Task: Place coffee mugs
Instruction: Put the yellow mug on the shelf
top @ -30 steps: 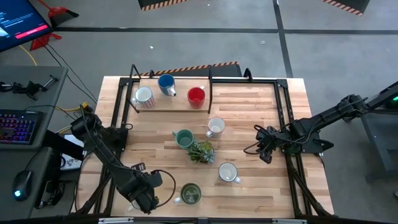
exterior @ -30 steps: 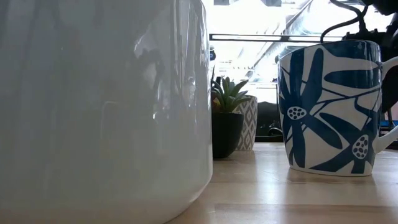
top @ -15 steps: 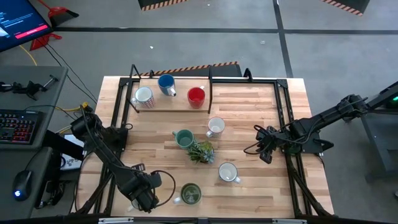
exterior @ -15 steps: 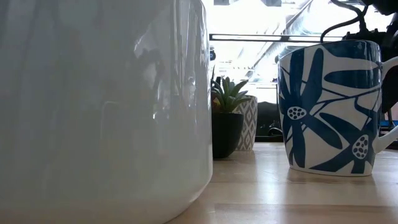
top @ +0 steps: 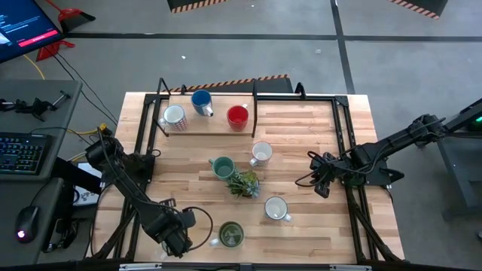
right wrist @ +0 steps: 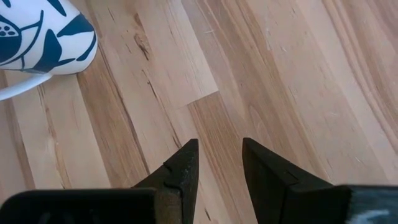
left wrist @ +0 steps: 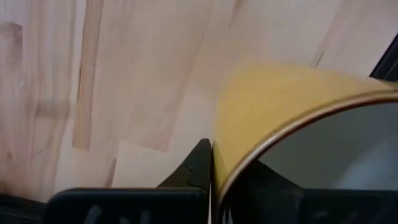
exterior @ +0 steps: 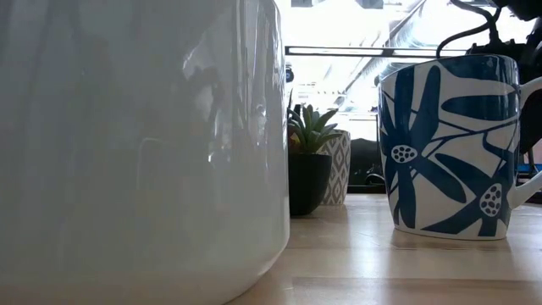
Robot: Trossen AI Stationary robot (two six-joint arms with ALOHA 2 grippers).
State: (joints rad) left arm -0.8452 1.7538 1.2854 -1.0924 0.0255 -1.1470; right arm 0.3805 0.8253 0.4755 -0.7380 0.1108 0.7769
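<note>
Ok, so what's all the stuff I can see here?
white mugs: 3; one on the shelf, two on the table
blue mug: 1, on the shelf
red mug: 1, on the shelf
teal mug: 1, mid-table
olive mug: 1, front edge
plant: 1, green, beside the teal mug
shelf: 1, wood, back left
table: 1, light wood
keyboard: 1, lit keys, off to the left
left hand: closed on a yellow mug's edge
right hand: open, empty, low over the right side
</note>
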